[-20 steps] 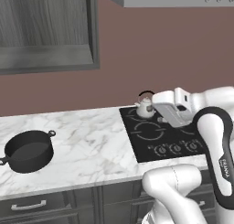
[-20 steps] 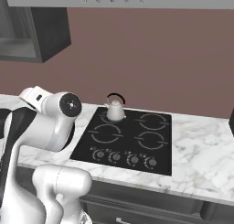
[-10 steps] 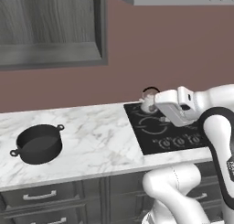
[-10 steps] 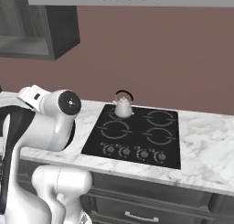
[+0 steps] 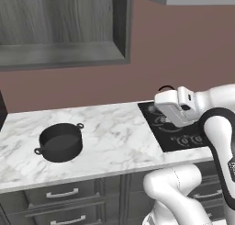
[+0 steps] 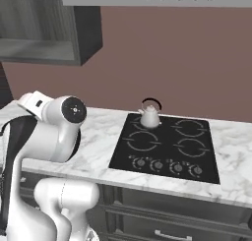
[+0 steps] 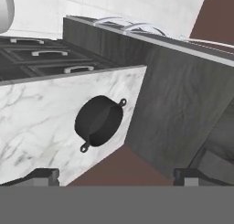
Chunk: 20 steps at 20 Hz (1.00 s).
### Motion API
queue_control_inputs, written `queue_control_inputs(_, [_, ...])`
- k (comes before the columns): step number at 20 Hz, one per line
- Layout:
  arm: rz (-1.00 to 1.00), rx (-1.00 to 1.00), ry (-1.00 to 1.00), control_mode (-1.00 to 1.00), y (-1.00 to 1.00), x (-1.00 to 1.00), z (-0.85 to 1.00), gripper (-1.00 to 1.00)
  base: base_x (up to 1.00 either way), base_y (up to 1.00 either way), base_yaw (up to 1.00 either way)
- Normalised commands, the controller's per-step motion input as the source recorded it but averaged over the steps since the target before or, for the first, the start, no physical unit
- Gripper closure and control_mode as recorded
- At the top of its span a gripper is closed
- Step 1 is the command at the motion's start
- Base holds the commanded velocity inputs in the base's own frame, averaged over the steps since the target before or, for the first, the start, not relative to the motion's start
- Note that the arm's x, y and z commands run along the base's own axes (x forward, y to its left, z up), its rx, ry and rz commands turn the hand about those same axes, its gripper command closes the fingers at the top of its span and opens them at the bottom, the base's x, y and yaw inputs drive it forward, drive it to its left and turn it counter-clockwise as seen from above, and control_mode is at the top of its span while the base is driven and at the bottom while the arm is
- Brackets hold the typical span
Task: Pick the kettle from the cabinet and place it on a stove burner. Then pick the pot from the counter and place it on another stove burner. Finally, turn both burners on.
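**Left base view: pot alone on the bench, kettle already on the cooktop**

Left base view, from the left: the pot sits on the marble bench, well apart from the black cooktop at the right, where the arm's white hand covers the rear burner; only the arch of the kettle handle peeks over it. The open cabinet hangs above with a bare shelf.

Right base view gives what that one hides: the kettle stands upright on the rear left burner of the cooktop, knobs along the front edge, with the cabinet at upper left.

Hand view, rolled on its side, looks along the bench at the pot, with the cabinet beyond. The tool has its fingers spread wide apart, nothing between them.

Against the frames of a second ago, both base views have slid: the pot and cabinet sit nearer the middle of the left view, and the cooktop has moved rightward in the right view. The kettle keeps its burner.
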Motion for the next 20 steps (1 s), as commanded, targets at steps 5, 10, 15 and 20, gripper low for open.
queue_control_inputs(5, [0.0, 0.0, 0.0, 1.0, 0.0, 0.0, 0.0, -1.0, -0.1, 0.42, -0.03])
queue_control_inputs(10, [0.0, 0.0, 0.0, 1.0, 0.0, 0.0, 0.0, -1.0, -0.01, 0.5, -0.03])
queue_control_inputs(15, [0.0, 0.0, 0.0, 1.0, 0.0, 0.0, 0.0, -1.0, 0.03, 0.56, -0.01])
queue_control_inputs(20, [0.0, 0.0, 0.0, 1.0, 0.0, 0.0, 0.0, -1.0, 0.1, 0.44, 0.0])
